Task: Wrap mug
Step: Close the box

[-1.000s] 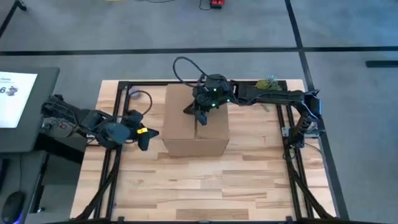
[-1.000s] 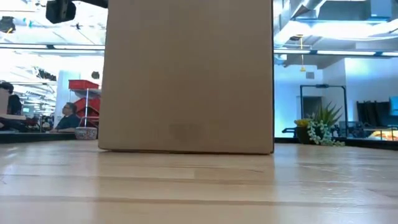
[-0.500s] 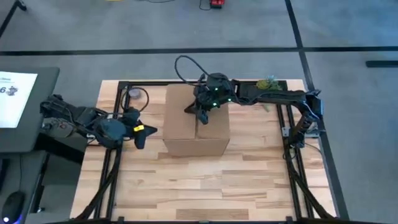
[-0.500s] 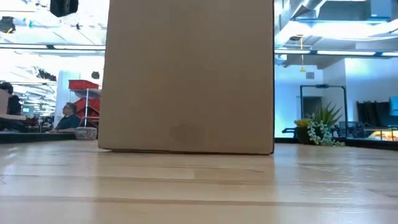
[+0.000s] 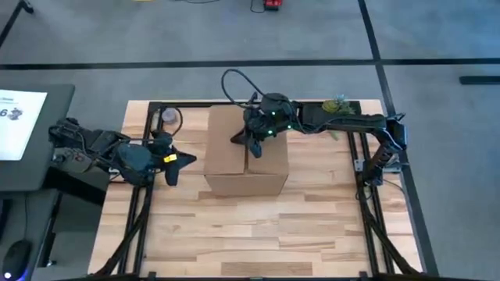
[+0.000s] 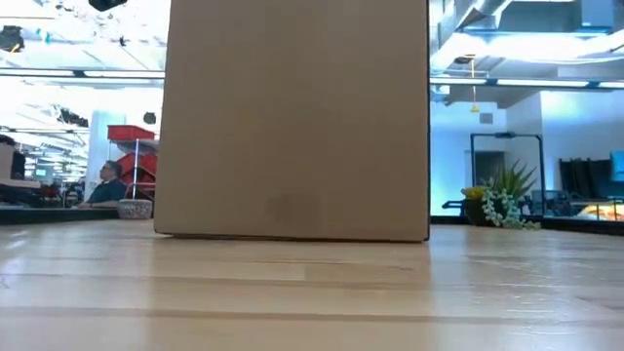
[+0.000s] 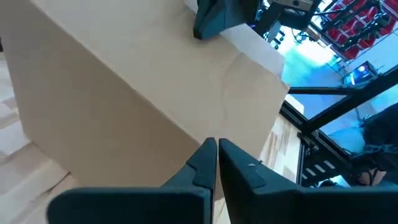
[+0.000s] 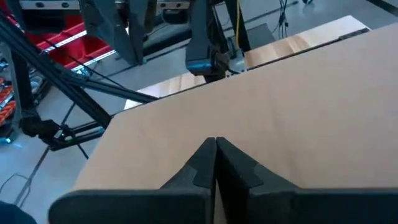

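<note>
A large cardboard box [image 5: 245, 151] is standing closed on the wooden surface [image 5: 258, 226], and where the mug is cannot be told. The box is bearing no readable print; the only writing is a partial "6" on a white sheet [image 5: 19, 113] well left of the box. The right gripper [image 5: 251, 144] is hovering over the box's top, jaws clenched with nothing between them. The left gripper [image 5: 176, 165] is waiting just beside the box's left side, jaws also clenched on nothing. The low view is showing a seated person [image 6: 101, 184] and a potted plant [image 6: 500, 202] beyond the box.
</note>
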### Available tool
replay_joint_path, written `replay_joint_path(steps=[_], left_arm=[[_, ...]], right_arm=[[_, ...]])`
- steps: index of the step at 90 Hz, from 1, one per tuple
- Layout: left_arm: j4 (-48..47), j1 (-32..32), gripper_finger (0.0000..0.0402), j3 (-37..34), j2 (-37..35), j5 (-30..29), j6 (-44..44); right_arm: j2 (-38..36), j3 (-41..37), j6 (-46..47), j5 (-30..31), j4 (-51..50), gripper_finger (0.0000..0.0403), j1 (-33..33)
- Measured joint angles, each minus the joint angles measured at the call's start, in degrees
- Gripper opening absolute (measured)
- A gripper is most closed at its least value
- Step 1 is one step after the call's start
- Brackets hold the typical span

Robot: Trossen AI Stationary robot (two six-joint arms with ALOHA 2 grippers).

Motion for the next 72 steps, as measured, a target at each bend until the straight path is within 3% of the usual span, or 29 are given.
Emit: replay_joint_path(steps=[46, 72], left_arm=[[0.1, 0.0, 0.0, 0.0, 0.1, 0.4, 0.3], [0.1, 0.0, 0.0, 0.0, 0.1, 0.5, 0.6]], right_arm=[[-1.4, 0.2, 0.4, 0.5, -0.4, 0.0, 0.4], [-1.0, 0.3, -0.5, 0.6, -8.8, 0.0, 0.3]])
